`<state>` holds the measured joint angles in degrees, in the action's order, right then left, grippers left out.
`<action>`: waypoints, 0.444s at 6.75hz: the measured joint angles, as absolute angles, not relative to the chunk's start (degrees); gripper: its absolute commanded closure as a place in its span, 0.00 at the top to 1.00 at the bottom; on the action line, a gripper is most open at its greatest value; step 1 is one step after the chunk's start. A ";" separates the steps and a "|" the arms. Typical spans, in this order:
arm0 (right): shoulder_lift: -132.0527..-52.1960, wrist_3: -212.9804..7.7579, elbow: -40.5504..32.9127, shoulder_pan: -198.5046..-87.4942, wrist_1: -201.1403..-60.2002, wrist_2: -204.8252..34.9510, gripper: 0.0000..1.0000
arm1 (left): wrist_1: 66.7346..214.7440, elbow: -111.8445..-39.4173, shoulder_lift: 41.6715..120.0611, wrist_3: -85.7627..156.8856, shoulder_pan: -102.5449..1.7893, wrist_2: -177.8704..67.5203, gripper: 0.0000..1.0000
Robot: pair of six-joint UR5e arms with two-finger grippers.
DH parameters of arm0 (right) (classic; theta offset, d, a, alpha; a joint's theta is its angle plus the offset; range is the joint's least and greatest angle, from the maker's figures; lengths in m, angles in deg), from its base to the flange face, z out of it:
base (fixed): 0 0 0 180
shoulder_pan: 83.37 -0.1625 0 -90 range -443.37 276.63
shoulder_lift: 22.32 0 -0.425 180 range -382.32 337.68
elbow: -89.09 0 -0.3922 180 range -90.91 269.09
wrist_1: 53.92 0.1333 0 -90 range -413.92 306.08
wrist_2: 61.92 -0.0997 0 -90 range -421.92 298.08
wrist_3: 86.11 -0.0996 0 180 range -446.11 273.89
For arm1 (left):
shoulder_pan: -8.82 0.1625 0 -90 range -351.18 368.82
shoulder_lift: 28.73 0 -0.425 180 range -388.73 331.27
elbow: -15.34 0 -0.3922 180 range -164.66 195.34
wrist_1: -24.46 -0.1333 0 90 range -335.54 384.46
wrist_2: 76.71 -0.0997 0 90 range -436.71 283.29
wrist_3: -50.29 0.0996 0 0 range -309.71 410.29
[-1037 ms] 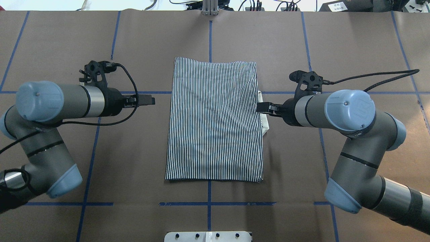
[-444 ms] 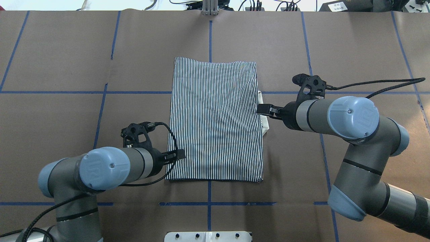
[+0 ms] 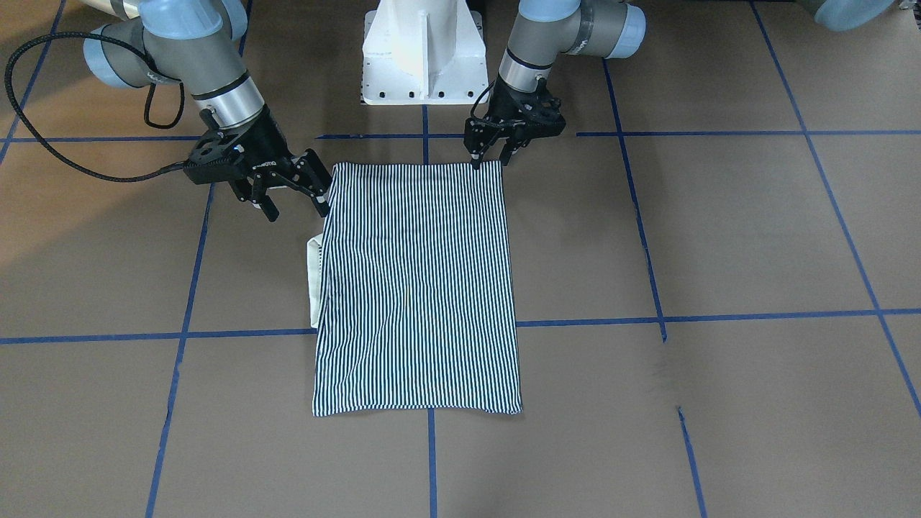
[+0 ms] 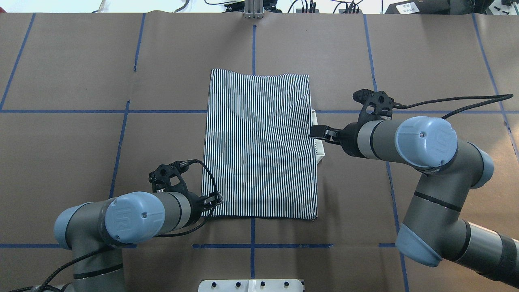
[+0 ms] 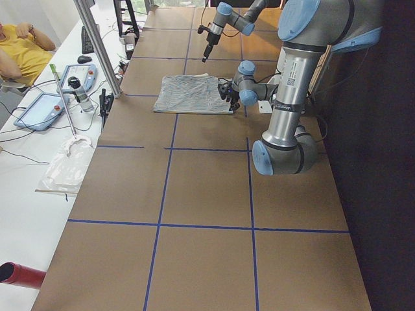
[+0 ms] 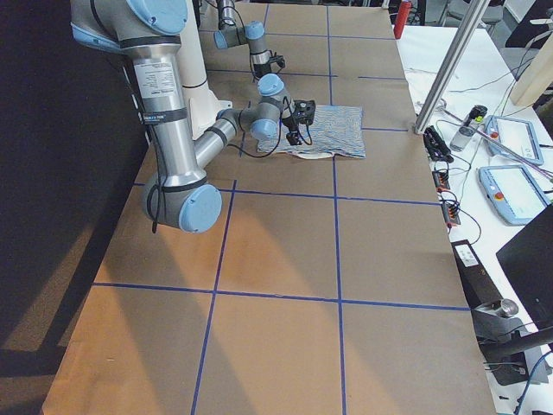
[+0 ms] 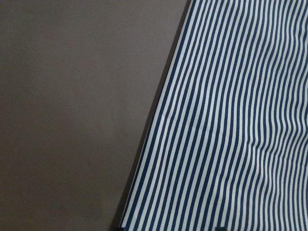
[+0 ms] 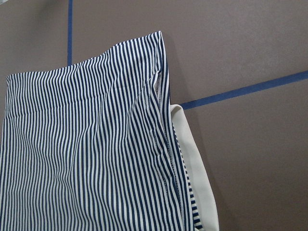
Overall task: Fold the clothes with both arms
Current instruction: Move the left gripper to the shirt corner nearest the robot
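Observation:
The striped polo shirt (image 4: 259,146) lies flat on the brown table as a folded rectangle (image 3: 417,288). Its cream collar (image 4: 320,152) pokes out of the right edge and shows in the right wrist view (image 8: 192,163). My left gripper (image 4: 217,199) is at the shirt's near-left corner, fingers apart (image 3: 491,157) over the cloth edge. The left wrist view shows only striped cloth (image 7: 231,120) and bare table. My right gripper (image 4: 316,132) hovers open (image 3: 293,207) beside the right edge, just above the collar, holding nothing.
The white pedestal base (image 3: 421,57) stands at the table's near edge between the arms. Blue tape lines (image 4: 253,40) cross the brown table. A person in yellow (image 5: 19,45) sits by a side table with tablets (image 5: 39,110) beyond the far edge.
My left arm swung from beside the shirt's left mid-edge down to its near-left corner. The right gripper stayed in place beside the right edge. The shirt has not moved.

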<state>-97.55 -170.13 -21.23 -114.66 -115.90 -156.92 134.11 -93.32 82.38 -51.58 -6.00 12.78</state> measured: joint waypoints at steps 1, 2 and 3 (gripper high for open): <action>-97.55 -170.13 -21.19 -114.66 -115.89 -156.92 1.00 | 134.19 -93.22 82.26 -52.09 -5.97 12.77 0.61; -97.55 -170.13 -21.16 -114.62 -115.89 -156.92 1.00 | 134.22 -92.81 82.16 -52.23 -5.95 12.76 0.61; -97.55 -170.13 -21.14 -114.61 -115.89 -156.90 1.00 | 134.26 -92.16 82.13 -52.26 -5.95 12.77 0.61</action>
